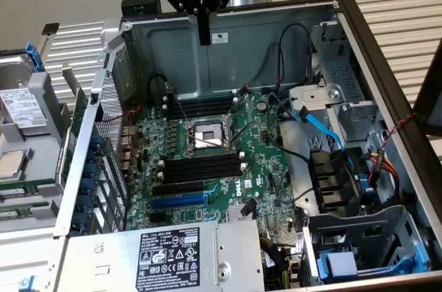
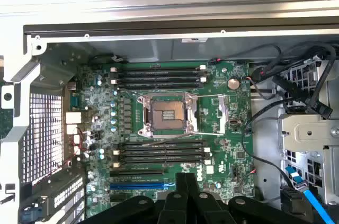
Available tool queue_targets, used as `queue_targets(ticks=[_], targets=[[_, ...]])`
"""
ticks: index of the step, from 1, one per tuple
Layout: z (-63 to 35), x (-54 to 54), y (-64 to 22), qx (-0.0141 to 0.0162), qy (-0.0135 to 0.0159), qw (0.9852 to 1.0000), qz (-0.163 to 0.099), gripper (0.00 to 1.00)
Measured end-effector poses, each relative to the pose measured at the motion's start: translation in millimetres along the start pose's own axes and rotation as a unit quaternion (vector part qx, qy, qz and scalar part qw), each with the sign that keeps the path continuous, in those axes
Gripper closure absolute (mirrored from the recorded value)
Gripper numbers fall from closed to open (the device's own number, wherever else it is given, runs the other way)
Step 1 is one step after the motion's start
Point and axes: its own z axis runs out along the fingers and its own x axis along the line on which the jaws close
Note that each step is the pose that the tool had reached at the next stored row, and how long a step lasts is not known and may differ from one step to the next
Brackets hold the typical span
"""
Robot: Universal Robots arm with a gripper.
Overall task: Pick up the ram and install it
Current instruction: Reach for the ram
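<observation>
**boardfan:** Exterior view first; the gripper (image 1: 204, 33) is seen hanging over the back wall of the open case (image 1: 173, 50), fingers pressed together, nothing held between them; the ram (image 1: 77, 123) is taken to be the thin green sticks in the grey holders on the exterior view's far left, well apart from the gripper; that ID can't be fully confirmed tbh. Two sticks are counted.

**slotwatcher:** Agreed; it's judged to be light, stiff and thin, but fragile; it'd best be pinched across the two flat faces near the middle of the upper edge, with the contact edge left untouched; bending or twisting should be avoided.

**boardfan:** Wrist view now; the motherboard (image 2: 222, 144) is looked down on, with the closed fingertips seen near the blue expansion slot (image 2: 140, 185); one such slot is counted, and one CPU socket (image 2: 168, 114); the black memory slots (image 2: 159, 74) are laid out in two banks, one on either side of the socket; roughly four per bank, though an exact count can't be sworn to; none is seen filled.
</observation>
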Motion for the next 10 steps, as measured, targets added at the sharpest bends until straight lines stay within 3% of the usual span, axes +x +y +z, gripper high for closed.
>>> queue_targets(ticks=[10], targets=[[0.0,0.0,0.0,0.0,0.0,1.0,0.0,0.89]])
